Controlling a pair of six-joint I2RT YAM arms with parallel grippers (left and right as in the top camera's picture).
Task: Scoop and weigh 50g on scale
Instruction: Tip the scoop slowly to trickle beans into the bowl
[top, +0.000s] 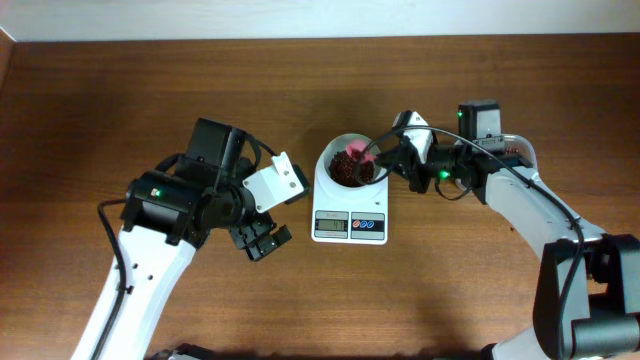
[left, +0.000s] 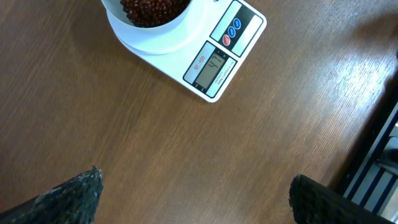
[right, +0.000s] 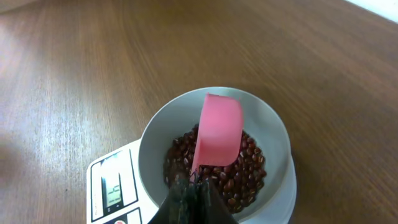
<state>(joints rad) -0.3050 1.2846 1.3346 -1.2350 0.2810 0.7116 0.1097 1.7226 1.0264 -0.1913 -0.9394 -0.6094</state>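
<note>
showing pink spoon (right: 217, 134) over beans (right: 244, 175) from right wrist, right end effector (right: 189, 190) grasping it, left end effector (left: 194, 194) released above table (left: 186, 140)

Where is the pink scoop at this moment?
In the right wrist view, the pink scoop hangs over the beans in the white bowl on the scale, its handle pinched by the right end effector; overhead, just right of table centre.
</note>
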